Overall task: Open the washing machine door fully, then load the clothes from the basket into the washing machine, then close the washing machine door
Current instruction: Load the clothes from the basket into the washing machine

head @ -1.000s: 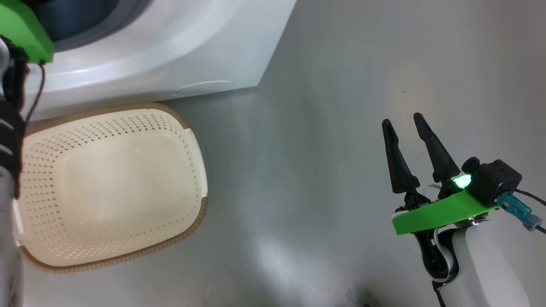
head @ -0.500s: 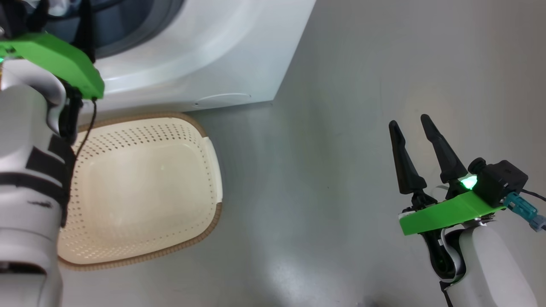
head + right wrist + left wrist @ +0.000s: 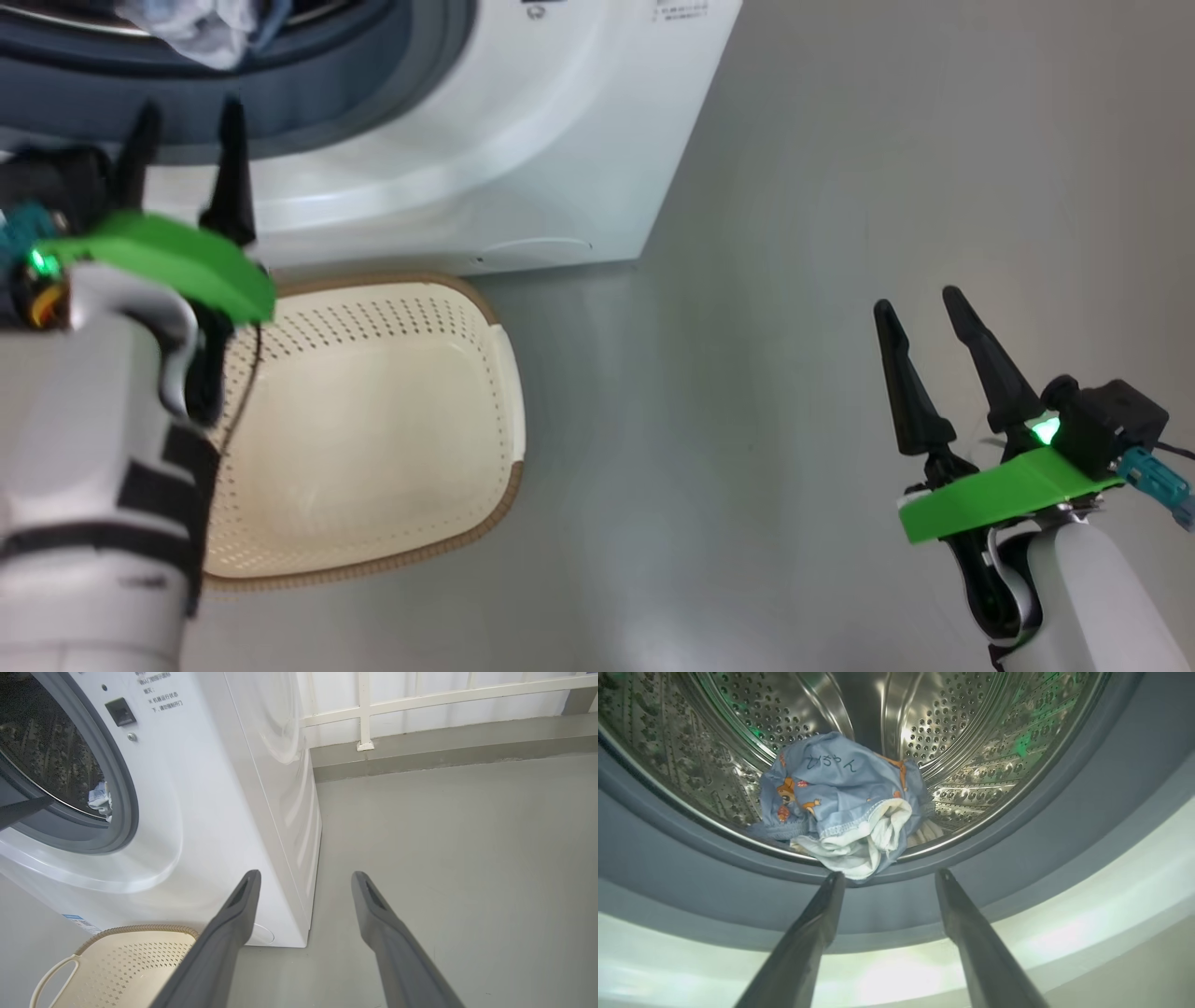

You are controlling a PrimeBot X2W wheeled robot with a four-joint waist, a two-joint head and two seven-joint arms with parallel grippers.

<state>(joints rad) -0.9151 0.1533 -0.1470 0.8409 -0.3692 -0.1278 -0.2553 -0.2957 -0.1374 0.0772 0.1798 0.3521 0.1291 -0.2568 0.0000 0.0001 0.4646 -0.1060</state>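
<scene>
While left end effector [image 3: 888, 873] and right end effector [image 3: 304, 873] stand open, empty, light-blue printed clothes [image 3: 840, 798] lie at left's twelve o'clock in steel drum [image 3: 971, 742].

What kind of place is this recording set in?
Probably a laundry corner or balcony: a white front-loading washing machine, a perforated basket on a grey floor, and a white railing behind.

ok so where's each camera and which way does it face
Head view: on the head, looking down at the basket and washing machine; left tool and right tool show, both open.
Left wrist view: on the left wrist, looking into the drum at the clothes; own fingers show.
Right wrist view: on the right wrist, facing the machine's front and floor; own fingers show.
Head and right wrist views share the basket.
</scene>
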